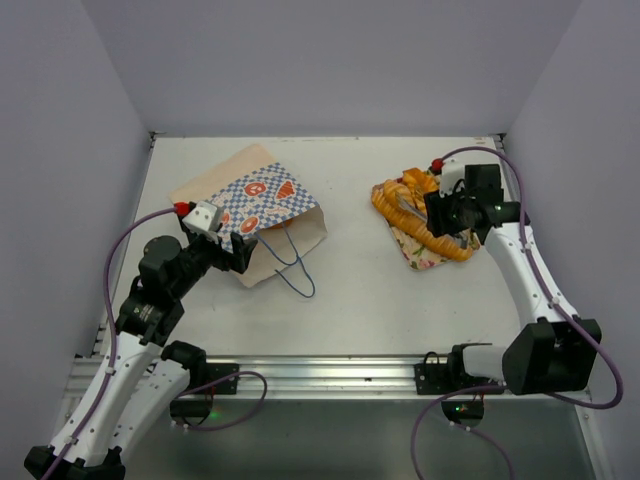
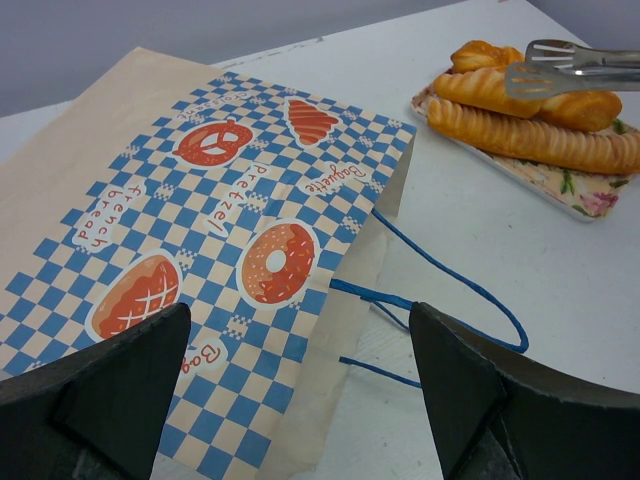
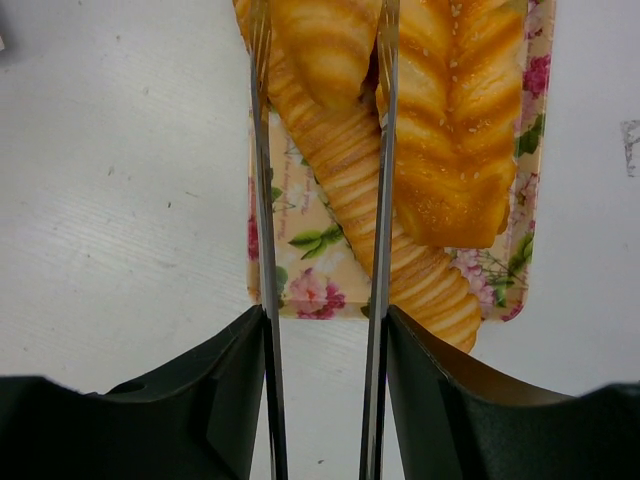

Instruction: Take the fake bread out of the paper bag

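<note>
— Golden-orange bread (image 1: 408, 200): where is it?
— Piled on the flowered tray (image 3: 300, 250), right side of the table (image 1: 400, 310). A long ridged loaf (image 3: 335, 170) lies slantwise, with other pieces across and beside it.
— Your right hand?
— My right gripper (image 3: 325, 315) hangs over the tray, fingers pressed onto a pair of metal tongs (image 3: 262, 200). The blades stand a little apart, one on either side of a croissant-shaped piece (image 3: 320, 50). Whether they bite it, I cannot tell.
— And the paper bag (image 1: 258, 200)?
— It lies flat on its side at the left, well apart from the tray. Checkered face up, mouth toward the middle, blue cord handles (image 1: 292, 262) loose on the table.
— Left hand?
— My left gripper (image 2: 300, 320) hovers well above the paper bag near its mouth. Fingers spread wide, nothing between them.
</note>
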You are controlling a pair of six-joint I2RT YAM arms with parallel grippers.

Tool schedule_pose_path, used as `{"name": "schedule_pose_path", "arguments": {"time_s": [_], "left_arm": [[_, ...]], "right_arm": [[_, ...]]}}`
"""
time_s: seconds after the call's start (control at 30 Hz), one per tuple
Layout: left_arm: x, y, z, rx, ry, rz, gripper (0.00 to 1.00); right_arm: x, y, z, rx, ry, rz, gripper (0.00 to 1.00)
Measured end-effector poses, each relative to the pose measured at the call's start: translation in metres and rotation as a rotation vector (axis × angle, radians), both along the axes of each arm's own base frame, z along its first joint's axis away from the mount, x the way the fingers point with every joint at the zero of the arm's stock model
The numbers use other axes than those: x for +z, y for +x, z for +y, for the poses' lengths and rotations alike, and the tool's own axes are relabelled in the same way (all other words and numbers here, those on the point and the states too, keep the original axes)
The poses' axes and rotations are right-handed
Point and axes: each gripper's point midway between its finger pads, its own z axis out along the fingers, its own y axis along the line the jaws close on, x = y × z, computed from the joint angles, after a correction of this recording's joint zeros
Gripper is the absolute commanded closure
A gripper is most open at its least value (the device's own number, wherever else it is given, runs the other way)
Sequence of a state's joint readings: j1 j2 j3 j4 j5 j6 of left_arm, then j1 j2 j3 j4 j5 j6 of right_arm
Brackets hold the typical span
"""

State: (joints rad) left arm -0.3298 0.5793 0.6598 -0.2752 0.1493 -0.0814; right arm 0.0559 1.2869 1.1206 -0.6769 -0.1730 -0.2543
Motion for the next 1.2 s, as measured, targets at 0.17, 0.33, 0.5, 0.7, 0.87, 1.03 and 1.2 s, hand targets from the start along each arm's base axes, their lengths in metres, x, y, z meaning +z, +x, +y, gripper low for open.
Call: {"name": "schedule_pose_path", "arguments": {"time_s": [0.17,0.33,0.5,0.7,0.87,1.03,1.2], "left_arm": [[0.000,0.000,0.000,0.000,0.000,0.000,0.06],[0.000,0.000,0.000,0.000,0.000,0.000,0.06],[0.000,0.000,0.000,-0.001,0.004,-0.001,0.06],[0.001,0.001,-0.001,-0.014,0.024,-0.006,0.06],[0.011,0.002,-0.003,-0.049,0.063,-0.034,0.06],[0.015,0.001,-0.004,-0.073,0.103,-0.049,0.06],[0.017,-0.002,-0.002,-0.068,0.107,-0.043,0.06]], "right_arm": [[0.009,-0.002,0.000,0.000,0.001,-0.031,0.47],[0.010,-0.002,0.000,0.005,0.000,-0.034,0.47],[0.020,-0.010,0.008,0.087,0.011,-0.060,0.50],[0.040,-0.038,0.039,0.355,0.065,-0.085,0.54],[0.036,-0.081,0.094,0.728,0.066,-0.049,0.55],[0.013,-0.129,0.159,1.058,0.014,-0.023,0.56],[-0.013,-0.128,0.209,1.156,-0.149,-0.088,0.59]]}}
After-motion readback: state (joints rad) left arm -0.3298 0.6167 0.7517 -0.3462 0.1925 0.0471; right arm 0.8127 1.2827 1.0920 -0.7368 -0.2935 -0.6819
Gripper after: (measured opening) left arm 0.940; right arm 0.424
